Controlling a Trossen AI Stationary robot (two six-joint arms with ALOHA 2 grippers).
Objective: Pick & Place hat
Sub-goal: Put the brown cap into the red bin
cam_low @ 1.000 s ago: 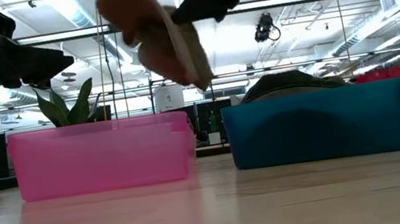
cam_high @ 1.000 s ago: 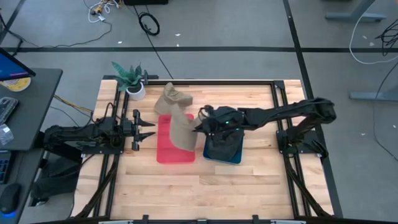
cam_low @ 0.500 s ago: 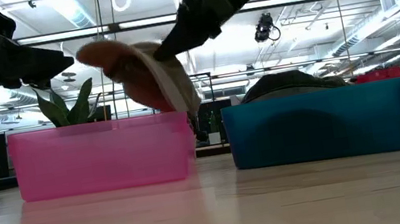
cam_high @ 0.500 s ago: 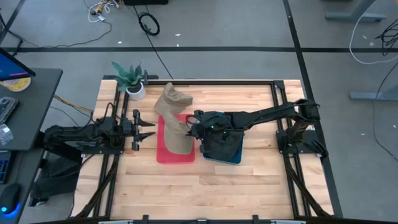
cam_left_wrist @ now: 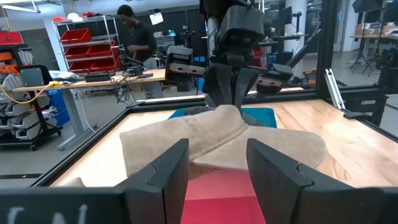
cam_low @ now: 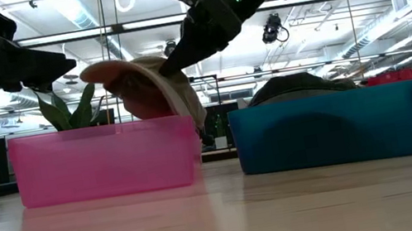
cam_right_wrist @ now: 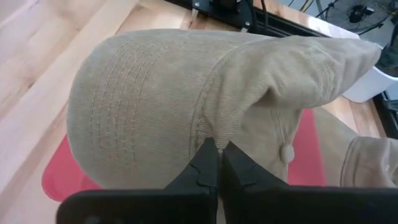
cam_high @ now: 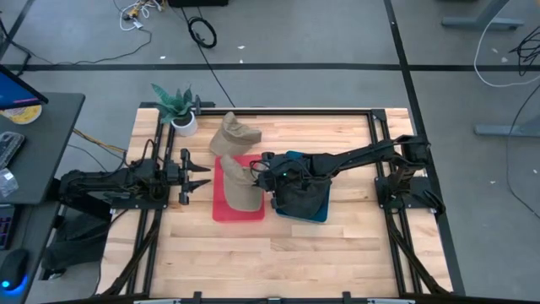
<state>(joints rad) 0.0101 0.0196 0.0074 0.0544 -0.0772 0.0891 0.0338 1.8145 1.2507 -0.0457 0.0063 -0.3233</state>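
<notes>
The tan hat (cam_high: 240, 186) hangs low over the pink bin (cam_high: 226, 209), its crown sunk partly below the rim in the low view while its brim juts out above the wall; the right hand (cam_right_wrist: 214, 160) pinches a small fold of the crown fabric, fingers pressed together on it. That thin pinch is the weak point, I judge: if the cloth slips before the hat settles, it could drop crooked, and the brim may catch on the bin's wall and leave the hat draped over the edge rather than inside; a release too near the blue bin (cam_high: 314, 211), which sits just beside the pink one and already holds a dark hat (cam_low: 302, 85), could tip it the wrong way. A second tan hat (cam_high: 234, 134) lies on the table (cam_high: 337, 245) behind the pink bin, near a potted plant (cam_high: 178, 105). The left hand (cam_high: 196, 176) waits beside the pink bin, fingers spread, empty, close enough to be brushed by a swinging brim.
</notes>
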